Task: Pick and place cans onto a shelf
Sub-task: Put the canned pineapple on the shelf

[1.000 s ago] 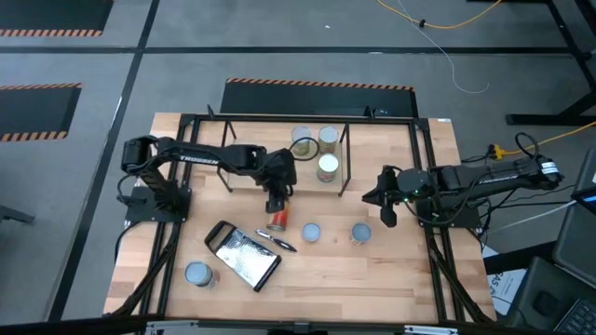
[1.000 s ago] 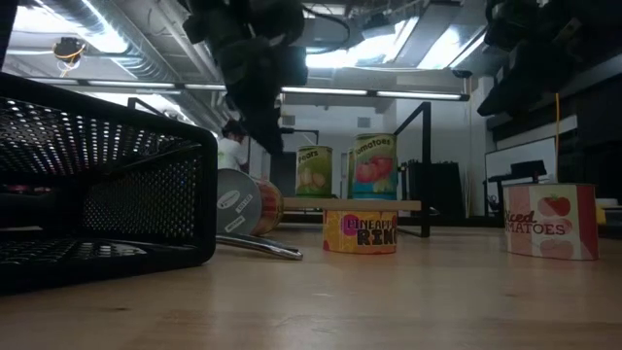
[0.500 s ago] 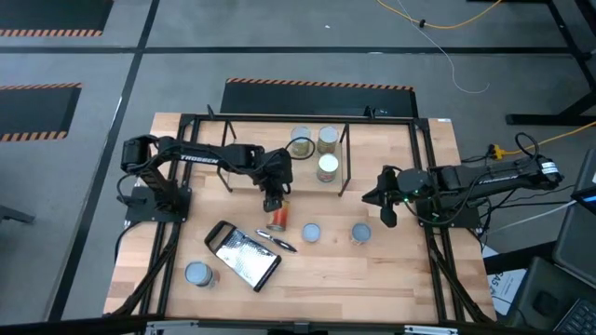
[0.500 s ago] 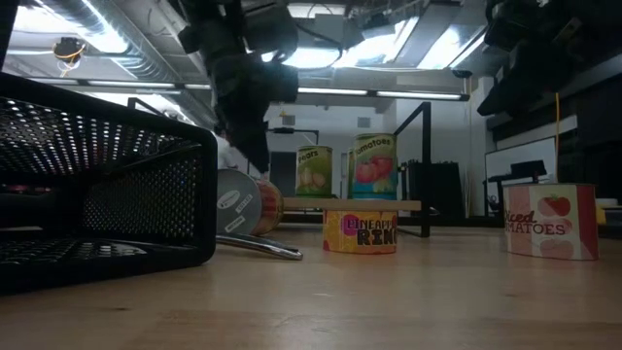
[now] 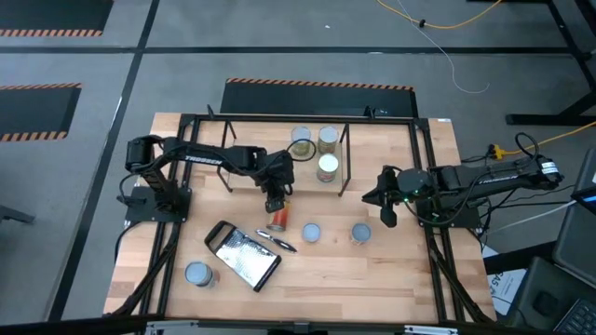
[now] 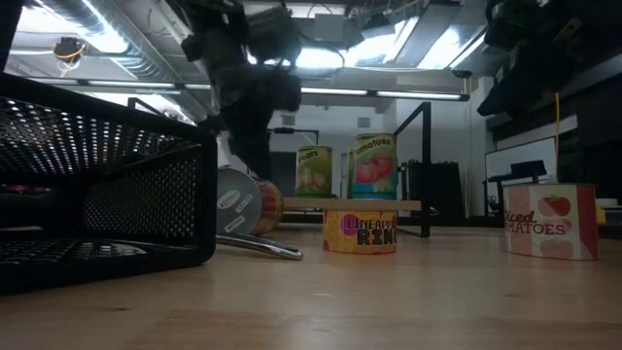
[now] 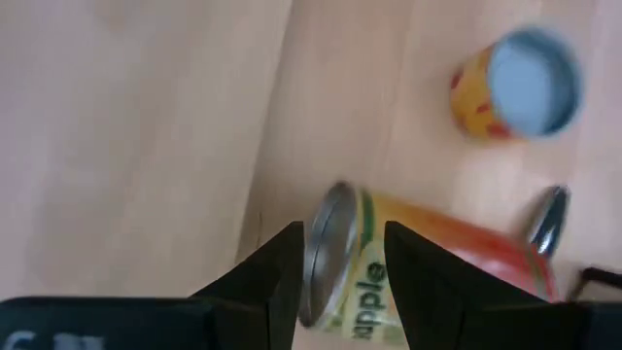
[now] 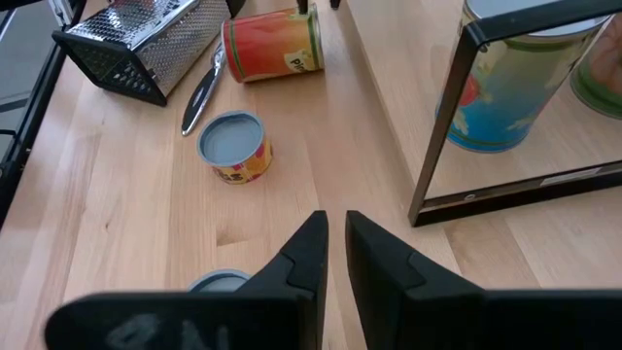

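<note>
On the left of the wooden table (image 5: pixel 410 279) a blue-grey-topped can (image 5: pixel 196 273) stands alone, beside the perforated metal grater (image 5: pixel 244 255) with its black handle. The left gripper (image 5: pixel 274 201) has barely shifted over the last second: in the low view its dark wrist has swung slightly while hanging over the same spot. Its fingers (image 7: pixel 275 277) are only partly open, still above the rim end of the tipped-over can (image 7: pixel 408 272) but not yet closed on it. That suggests the arm is lining up a grasp on this can, which lies on its side with a silver lid and an orange-red and yellow-green label, next to a spoon-like utensil (image 5: pixel 276 241). Smooth and round, it may roll if nudged.

Further right, two short cans with blue-grey tops, one (image 5: pixel 311 232) yellow-labelled and one (image 5: pixel 361 232) red-and-white, wait on the bare boards. Three taller cans (image 5: pixel 327 168) already stand on the shelf (image 5: pixel 346 160) of thin black rods and pale board.

At the right, the right gripper (image 5: pixel 387 216) waits unmoved, its fingers (image 8: pixel 309 255) narrow and holding nothing
</note>
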You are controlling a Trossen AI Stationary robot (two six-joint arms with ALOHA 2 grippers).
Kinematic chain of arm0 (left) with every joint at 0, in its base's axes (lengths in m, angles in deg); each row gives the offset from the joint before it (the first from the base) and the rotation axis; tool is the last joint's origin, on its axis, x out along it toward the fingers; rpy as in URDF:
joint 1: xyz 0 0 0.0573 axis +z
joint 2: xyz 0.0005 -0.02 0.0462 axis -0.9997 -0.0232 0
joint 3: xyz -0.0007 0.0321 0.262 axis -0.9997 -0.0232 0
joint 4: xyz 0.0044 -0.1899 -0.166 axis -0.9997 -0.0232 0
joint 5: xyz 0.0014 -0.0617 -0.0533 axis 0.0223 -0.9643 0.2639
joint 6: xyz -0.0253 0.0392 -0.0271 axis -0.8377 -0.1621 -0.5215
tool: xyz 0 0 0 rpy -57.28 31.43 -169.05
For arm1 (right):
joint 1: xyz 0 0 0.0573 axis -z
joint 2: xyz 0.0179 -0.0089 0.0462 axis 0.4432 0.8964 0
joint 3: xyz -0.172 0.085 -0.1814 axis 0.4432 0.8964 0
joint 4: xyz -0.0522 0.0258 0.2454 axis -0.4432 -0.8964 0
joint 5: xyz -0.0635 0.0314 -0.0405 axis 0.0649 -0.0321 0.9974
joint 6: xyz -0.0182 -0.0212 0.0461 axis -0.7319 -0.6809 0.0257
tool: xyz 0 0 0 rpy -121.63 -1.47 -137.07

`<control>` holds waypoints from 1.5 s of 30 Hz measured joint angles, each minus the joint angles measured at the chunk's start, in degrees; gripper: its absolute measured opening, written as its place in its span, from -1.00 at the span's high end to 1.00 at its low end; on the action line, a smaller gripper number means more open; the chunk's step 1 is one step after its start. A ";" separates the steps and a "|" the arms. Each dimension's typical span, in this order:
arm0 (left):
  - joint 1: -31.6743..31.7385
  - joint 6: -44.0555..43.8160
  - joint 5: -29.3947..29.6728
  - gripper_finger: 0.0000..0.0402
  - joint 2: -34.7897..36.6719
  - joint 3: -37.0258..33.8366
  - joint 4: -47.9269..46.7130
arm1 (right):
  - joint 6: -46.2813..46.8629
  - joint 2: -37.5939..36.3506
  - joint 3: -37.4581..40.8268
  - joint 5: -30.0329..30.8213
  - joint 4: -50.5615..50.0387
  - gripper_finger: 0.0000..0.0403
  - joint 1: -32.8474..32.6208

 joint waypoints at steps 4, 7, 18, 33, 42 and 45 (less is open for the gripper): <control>-0.31 -0.04 -2.43 0.32 -2.38 0.12 1.44 | -0.01 0.00 0.02 -0.02 0.14 0.77 0.00; -0.36 -0.09 -3.40 0.32 -3.90 0.02 1.69 | -0.11 0.17 0.03 -0.02 0.57 0.77 0.00; -0.17 -1.80 -4.78 0.32 -4.23 0.31 0.37 | -0.23 1.49 0.04 -0.02 1.00 0.77 0.00; -3.53 -4.98 -4.27 0.32 -4.22 16.40 -32.38 | -1.60 1.53 0.04 -0.04 1.01 0.77 0.00; -10.36 -14.12 -3.57 0.32 -4.16 16.72 -42.68 | -3.55 1.53 0.04 -0.04 1.01 0.77 -0.02; -12.25 -15.15 -1.34 0.32 -4.16 16.72 -44.67 | -4.69 1.53 0.04 -0.06 0.98 0.77 -0.02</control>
